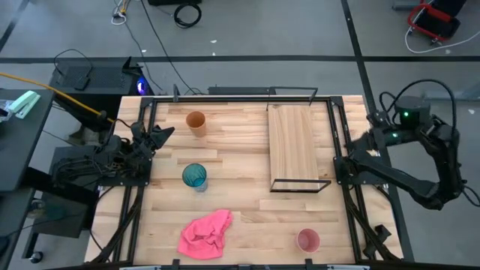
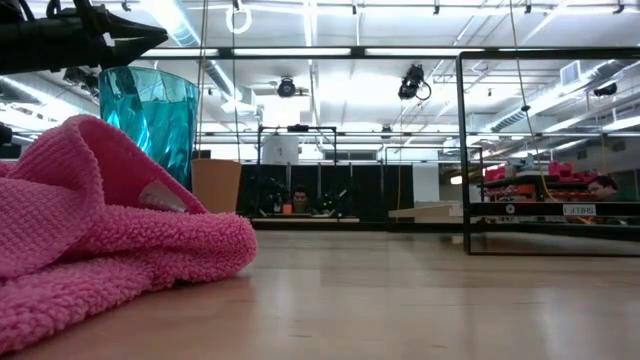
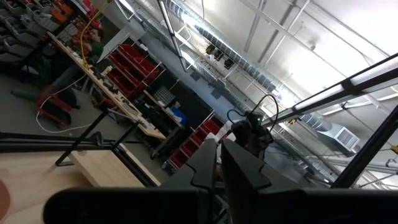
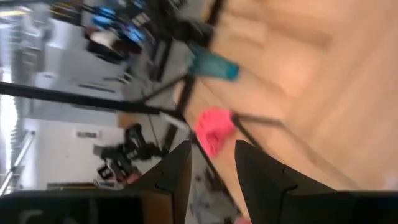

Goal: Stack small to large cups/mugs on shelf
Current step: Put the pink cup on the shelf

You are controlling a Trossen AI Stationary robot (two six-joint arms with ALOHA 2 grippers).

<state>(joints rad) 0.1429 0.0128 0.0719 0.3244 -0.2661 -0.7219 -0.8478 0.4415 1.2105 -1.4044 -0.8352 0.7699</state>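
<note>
Since all three cups sit loose on the desk [image 1: 247, 217] and none is on the shelf [image 1: 292, 142], everything is still to do, and the risks are mostly in the reach.

Positions, all relative to the shelf:
- orange cup [image 1: 196, 122]: off its left long side, level with the far end, well apart.
- teal cup [image 1: 195, 176]: left of it too, level with the near end where the black wire frame [image 1: 301, 184] stands.
- pink cup [image 1: 307, 240]: past the near end, toward the front desk edge, upright, mouth up.
- pink cloth [image 1: 205, 233]: near-left of it, in front of the teal cup.

Risks as I read them:
- The cups look about the same size, so small-to-large order is a guess; a wrong pick may nest badly or jam.
- The teal cup is translucent and probably slick, so a side pinch could slip or tip it.
- The cloth lies close by the teal cup; a low approach from the front could snag it and drag the cup.
- The wire frame at the shelf's near end could catch a carried cup brought in low from that side.

Left pincer [image 1: 159, 136]: at the desk's left edge, far left of the shelf, just left of the orange cup; fingers nearly together, nothing in them, touching nothing.

Right pincer [image 4: 211, 165]: by the desk's right edge, just right of the shelf; fingers parted a little, empty.
</note>
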